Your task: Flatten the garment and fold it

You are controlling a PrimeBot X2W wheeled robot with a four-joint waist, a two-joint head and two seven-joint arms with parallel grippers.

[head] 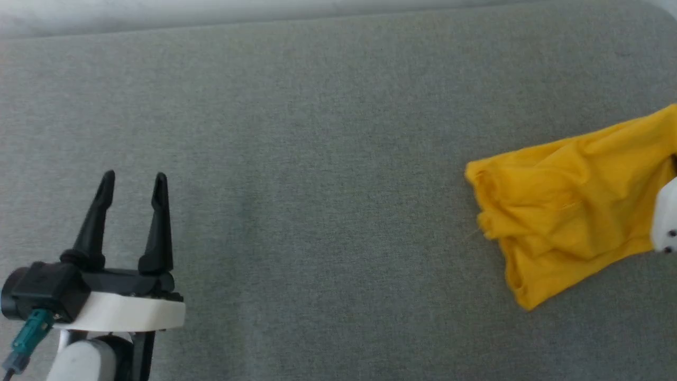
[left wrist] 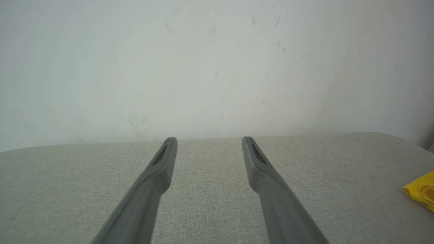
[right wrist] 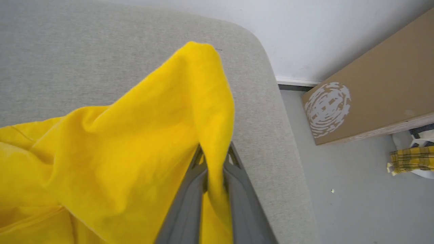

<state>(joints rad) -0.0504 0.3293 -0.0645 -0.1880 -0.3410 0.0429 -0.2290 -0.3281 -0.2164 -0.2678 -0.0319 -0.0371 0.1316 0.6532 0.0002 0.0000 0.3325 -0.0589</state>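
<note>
Garment [head: 571, 206]: a bright yellow T-shirt, crumpled and not yet flattened, at the right end of the desk [head: 317, 159] near its rounded corner; one fold is drawn up off the desk while the rest lies bunched on it in soft creases; no print can be seen on the folds that face the cameras. Right claw [right wrist: 216, 154]: clenched on that raised fold, a narrow ridge of yellow cloth pinched between the two dark fingers [right wrist: 190, 200], above the desk's right edge.

Handling, as a judgement: the cloth looks thin, light and limp, so it should drape from any held point and slide easily over the desk's grey fabric cover; it is not fragile, but a pinch through several layers would drag the whole bundle rather than open it. Better holds would be single-layer edges such as the hem, a shoulder seam or a sleeve opening, taken at two points well apart so the shirt can be spread taut before folding; which edge the held fold belongs to cannot be told.

Left claw [head: 134, 177]: released and holding nothing, its fingers spread, over the desk's left part, well apart from the garment. Beyond the desk: a pale wall [left wrist: 217, 67] behind its far edge; past its right corner, on the floor [right wrist: 356, 203], a brown cardboard box [right wrist: 379, 67] with a white printed mark, and a yellow checked cloth [right wrist: 410, 159] just beside it.
</note>
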